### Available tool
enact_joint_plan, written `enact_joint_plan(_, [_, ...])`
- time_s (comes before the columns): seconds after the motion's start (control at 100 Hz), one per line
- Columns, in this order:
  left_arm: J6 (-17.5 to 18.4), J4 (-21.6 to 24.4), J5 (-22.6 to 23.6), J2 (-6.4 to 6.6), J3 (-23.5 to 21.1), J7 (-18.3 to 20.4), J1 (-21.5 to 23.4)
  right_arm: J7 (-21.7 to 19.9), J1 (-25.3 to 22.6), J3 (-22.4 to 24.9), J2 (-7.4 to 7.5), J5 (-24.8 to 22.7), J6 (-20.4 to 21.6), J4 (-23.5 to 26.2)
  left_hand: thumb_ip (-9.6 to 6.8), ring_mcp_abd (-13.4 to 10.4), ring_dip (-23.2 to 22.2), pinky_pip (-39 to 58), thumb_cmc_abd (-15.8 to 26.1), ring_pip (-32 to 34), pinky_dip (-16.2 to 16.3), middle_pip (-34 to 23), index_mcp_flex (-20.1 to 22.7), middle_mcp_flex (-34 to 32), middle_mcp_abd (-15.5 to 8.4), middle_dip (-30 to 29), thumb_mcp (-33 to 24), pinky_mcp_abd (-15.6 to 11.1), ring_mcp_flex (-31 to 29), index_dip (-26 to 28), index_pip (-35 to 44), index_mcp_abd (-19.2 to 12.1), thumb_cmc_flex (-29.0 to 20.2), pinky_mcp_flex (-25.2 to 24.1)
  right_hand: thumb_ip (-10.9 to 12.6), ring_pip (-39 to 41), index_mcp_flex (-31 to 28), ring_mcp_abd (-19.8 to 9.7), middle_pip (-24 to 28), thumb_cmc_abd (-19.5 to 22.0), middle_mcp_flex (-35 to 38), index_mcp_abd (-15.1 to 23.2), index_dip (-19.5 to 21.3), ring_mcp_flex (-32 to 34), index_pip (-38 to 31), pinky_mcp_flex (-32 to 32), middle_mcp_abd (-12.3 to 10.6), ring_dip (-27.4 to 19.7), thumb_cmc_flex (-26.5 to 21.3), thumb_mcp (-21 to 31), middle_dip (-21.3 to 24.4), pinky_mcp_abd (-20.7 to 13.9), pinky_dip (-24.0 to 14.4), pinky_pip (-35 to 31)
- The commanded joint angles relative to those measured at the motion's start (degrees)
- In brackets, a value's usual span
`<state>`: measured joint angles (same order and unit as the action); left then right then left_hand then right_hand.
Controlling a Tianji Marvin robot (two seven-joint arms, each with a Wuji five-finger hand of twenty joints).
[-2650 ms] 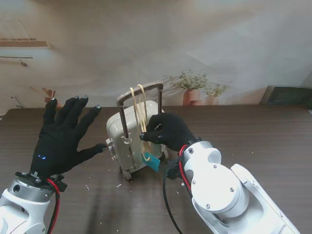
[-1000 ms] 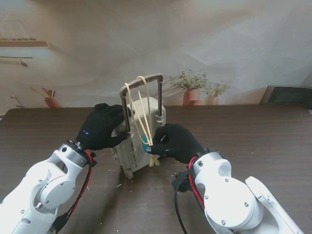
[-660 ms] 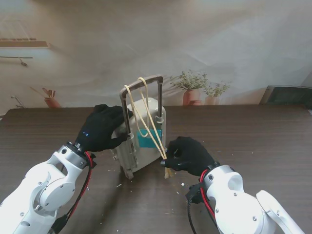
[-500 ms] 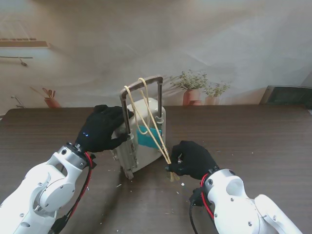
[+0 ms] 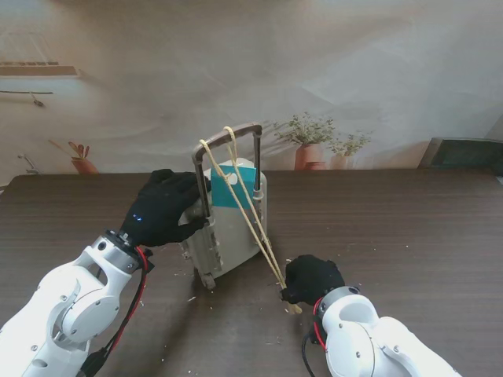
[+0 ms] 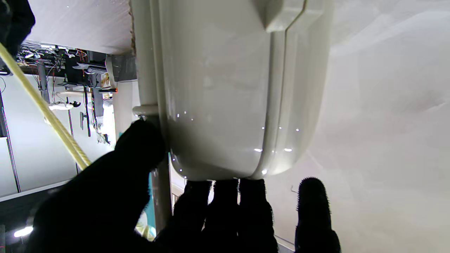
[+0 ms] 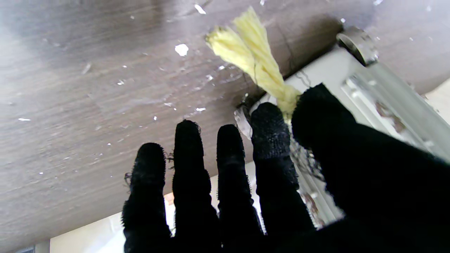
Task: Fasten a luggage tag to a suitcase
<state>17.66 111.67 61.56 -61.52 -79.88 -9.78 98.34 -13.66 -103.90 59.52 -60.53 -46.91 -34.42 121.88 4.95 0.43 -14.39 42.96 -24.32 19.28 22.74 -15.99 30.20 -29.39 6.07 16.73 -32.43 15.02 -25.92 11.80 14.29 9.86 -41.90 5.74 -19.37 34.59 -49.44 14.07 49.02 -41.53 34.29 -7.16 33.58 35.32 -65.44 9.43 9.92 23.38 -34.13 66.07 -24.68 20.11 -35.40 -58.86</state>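
A small cream suitcase point(image 5: 229, 229) stands upright mid-table with its brown pull handle point(image 5: 228, 132) raised. A yellow cord point(image 5: 253, 224) is looped over the handle and runs taut down to my right hand point(image 5: 310, 279), which pinches its frayed end point(image 7: 251, 58) between thumb and forefinger. The teal luggage tag point(image 5: 233, 185) hangs on the cord high up, just under the handle. My left hand point(image 5: 163, 207) grips the suitcase's top left side; its fingers point(image 6: 225, 211) press the cream shell point(image 6: 225, 88), thumb at the handle post.
Dark wood table point(image 5: 409, 236) with small white crumbs point(image 7: 181, 49) near the suitcase. Potted plants point(image 5: 318, 141) show on the backdrop behind. Open tabletop lies to the right and left of the suitcase.
My right hand has pulled the cord end toward me and to the right, drawing it taut. The teal tag has slid up the cord to the handle. The left hand has moved in and taken hold of the suitcase.
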Motion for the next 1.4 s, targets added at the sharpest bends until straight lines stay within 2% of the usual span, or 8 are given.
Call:
enact_joint_plan(0.0, [0.1,-0.8,0.6,0.23,0.3,1.7,1.0,-0.8,0.6,-0.7,0.40,0.7,-0.9,-1.6,-0.71,-0.4,-1.4,0.4,0.5,1.0,-0.2,-3.5,7.5,-5.4,1.2,1.9,-3.8,-2.2,-1.0,3.3,7.5,-2.6,-3.6,-1.2,2.8,0.5,1.1,-0.8,1.2,0.9,1.1,1.6,2.1,1.3,-3.3,0.0,-0.1,-0.5,-1.2,1.2,0.2,-0.2,-0.1,-1.0])
enact_joint_plan(0.38, [0.4,-0.5,1.2,0.24,-0.1,1.0,1.4,0.8,3.4,-4.8,0.29,2.0,-3.1,-6.1,-0.67,-0.3,-1.4,0.5,1.4,1.0,-0.3,-3.5,7.9,-5.7,1.3,2.0,-3.3,-2.3,-1.3,3.2,7.3,-2.4,-4.3,-1.1,2.7,0.8,0.7,-1.1,1.6,0.4,1.7,1.9,1.5,1.8,-3.5,0.6,-0.4,-0.7,-0.8,1.7,0.1,-0.6,0.5,-1.2])
enact_joint_plan(0.53, [0.4,-0.2,1.4,0.23,-0.3,0.8,1.7,3.1,3.2,-5.0,-0.24,3.1,-2.4,-7.4,-0.69,-0.4,-1.4,0.2,1.6,1.0,-0.4,-3.4,7.5,-5.5,0.9,2.0,-3.0,-2.2,-1.1,3.1,7.1,-2.6,-4.3,-1.5,2.4,0.9,0.9,-1.0,1.6,0.4,2.4,5.2,0.8,2.2,-2.8,0.9,-0.6,-0.8,0.4,1.5,0.1,-0.5,1.0,-1.4])
enact_joint_plan(0.72, [0.5,1.4,1.3,0.07,-1.1,0.2,3.0,5.1,1.3,-3.5,-0.70,3.3,1.1,-6.9,-0.54,0.3,-1.6,-0.9,5.1,1.2,-1.0,-3.3,6.3,-4.5,1.2,2.2,1.7,-2.0,0.0,3.3,7.3,-2.7,-3.6,-2.3,2.0,0.8,7.9,-1.0,1.1,-0.5,0.7,4.4,-7.6,1.3,4.8,0.2,-0.8,-1.0,5.2,2.3,0.2,-0.4,1.6,-1.7])
enact_joint_plan(0.81, [0.6,2.8,1.5,-0.02,-1.9,-0.3,4.1,5.3,0.4,-2.6,-0.73,2.8,2.6,-6.1,-0.63,0.4,-1.5,-1.2,5.6,1.0,-1.2,-3.0,6.1,-4.1,1.6,2.1,2.7,-1.7,0.6,3.2,7.0,-2.6,-3.3,-2.7,4.2,0.8,8.7,-1.0,1.1,1.7,-0.6,2.2,-10.6,0.7,11.7,-0.2,-0.7,-1.0,7.0,2.2,0.3,-0.5,1.9,-1.8])
enact_joint_plan(0.9, [1.0,4.3,1.8,-0.09,-2.7,-0.6,5.2,5.1,-0.1,-1.9,-0.72,2.9,3.3,-5.2,-0.65,0.6,-1.4,-1.7,5.7,0.8,-1.4,-2.6,5.7,-3.6,1.6,2.1,3.7,-1.6,1.2,3.0,6.7,-2.6,-2.6,-3.0,11.0,0.8,9.6,-1.2,0.9,3.1,-2.0,0.0,-9.6,-0.1,22.2,-0.7,-0.5,-1.0,8.9,3.1,0.4,-0.6,2.1,-1.7])
enact_joint_plan(1.14, [2.0,6.5,2.8,-0.17,-4.1,-1.6,6.5,5.9,-2.2,0.5,-0.93,3.1,6.2,-2.3,-1.41,0.8,-0.8,-4.8,6.4,-0.7,-3.0,-1.0,2.8,0.0,1.8,1.8,8.7,-1.6,4.6,2.0,4.4,-2.0,1.3,-5.1,11.1,0.9,15.3,-1.3,-0.6,3.3,-5.3,-2.0,-12.2,-1.7,29.9,-2.0,0.5,-0.8,9.6,2.0,1.0,-1.0,2.1,-1.1])
enact_joint_plan(1.39, [3.1,7.5,2.5,-0.35,-4.8,-2.8,6.8,6.0,-4.6,3.0,-1.02,3.5,8.9,1.2,-3.51,1.0,0.3,-20.5,10.1,-3.3,-10.8,3.5,-5.6,11.1,1.7,-0.2,22.2,-1.8,16.7,-1.4,-2.7,-0.9,4.3,-9.5,11.1,1.1,16.2,-1.2,-0.8,3.4,-5.7,-1.9,-13.1,-2.0,30.2,-2.3,0.6,-0.6,9.6,1.7,1.1,-1.2,2.0,-0.9])
